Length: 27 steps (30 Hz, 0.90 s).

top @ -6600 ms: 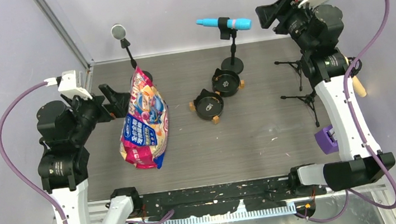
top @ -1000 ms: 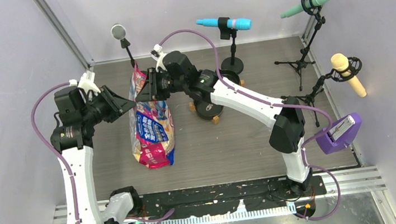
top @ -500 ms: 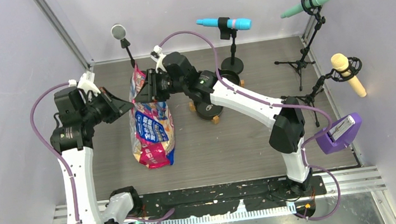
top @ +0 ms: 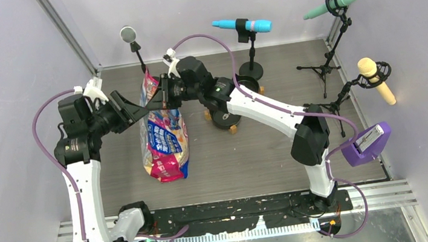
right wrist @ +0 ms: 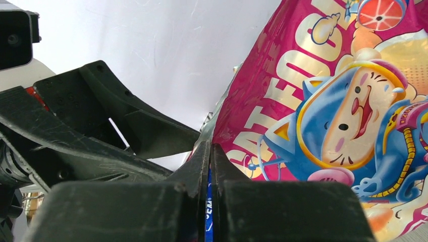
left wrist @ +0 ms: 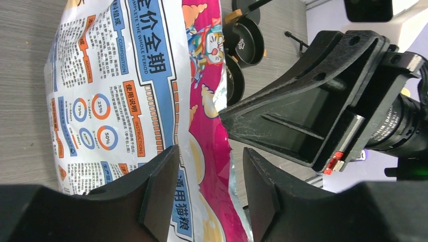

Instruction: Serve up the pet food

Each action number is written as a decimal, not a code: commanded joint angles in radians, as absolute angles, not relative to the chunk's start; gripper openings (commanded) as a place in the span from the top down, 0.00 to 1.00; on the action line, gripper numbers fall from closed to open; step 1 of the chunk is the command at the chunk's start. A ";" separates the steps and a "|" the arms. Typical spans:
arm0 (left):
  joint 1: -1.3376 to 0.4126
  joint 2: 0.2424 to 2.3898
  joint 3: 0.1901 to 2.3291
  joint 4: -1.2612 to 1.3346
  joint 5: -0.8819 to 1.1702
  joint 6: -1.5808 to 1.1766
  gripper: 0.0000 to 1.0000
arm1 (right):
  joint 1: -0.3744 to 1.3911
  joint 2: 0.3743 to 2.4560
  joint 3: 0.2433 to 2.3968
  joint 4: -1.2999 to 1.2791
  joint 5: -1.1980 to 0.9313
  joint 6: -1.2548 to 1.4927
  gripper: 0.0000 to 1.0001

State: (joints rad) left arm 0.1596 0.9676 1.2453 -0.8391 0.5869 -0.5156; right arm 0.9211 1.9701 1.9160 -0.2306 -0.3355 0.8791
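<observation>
The glossy pink-and-blue cat-food bag (top: 165,140) stands upright on the dark table; the pet food itself is hidden inside it. My right gripper (top: 163,96) is shut on the bag's top edge, and in the right wrist view a thin blue strip of the bag (right wrist: 328,101) shows pinched in that gripper (right wrist: 210,166). My left gripper (top: 140,109) is open at the same top corner. Seen from the left wrist, the gripper (left wrist: 209,196) has its fingers on either side of the bag's (left wrist: 126,91) pink edge, with gaps showing. Two black bowls (top: 222,120) (left wrist: 247,35) sit right of the bag.
My right arm (top: 258,107) crosses over the bowls. Microphones on stands ring the back and right: silver (top: 127,33), blue (top: 243,26), green (top: 338,0) and yellow (top: 375,78). A purple device (top: 369,143) hangs at the right. Walls close in on both sides.
My left gripper has been closing on the bag's top edge. My right gripper has closed onto that edge. The bag's lower part has shifted a little to the right.
</observation>
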 commanded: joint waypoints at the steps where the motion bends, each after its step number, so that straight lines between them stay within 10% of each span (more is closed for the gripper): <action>1: 0.166 0.936 1.255 -0.773 0.617 -0.514 0.50 | 0.927 1.946 1.902 -0.188 -0.339 0.889 0.95; 13: 0.166 0.959 1.260 -0.816 0.604 -0.492 1.00 | 0.928 1.921 1.879 -0.198 -0.295 0.850 0.95; 27: 0.166 0.954 1.298 -0.862 0.512 -0.465 1.00 | 0.932 1.868 1.920 -0.398 -0.081 0.678 0.95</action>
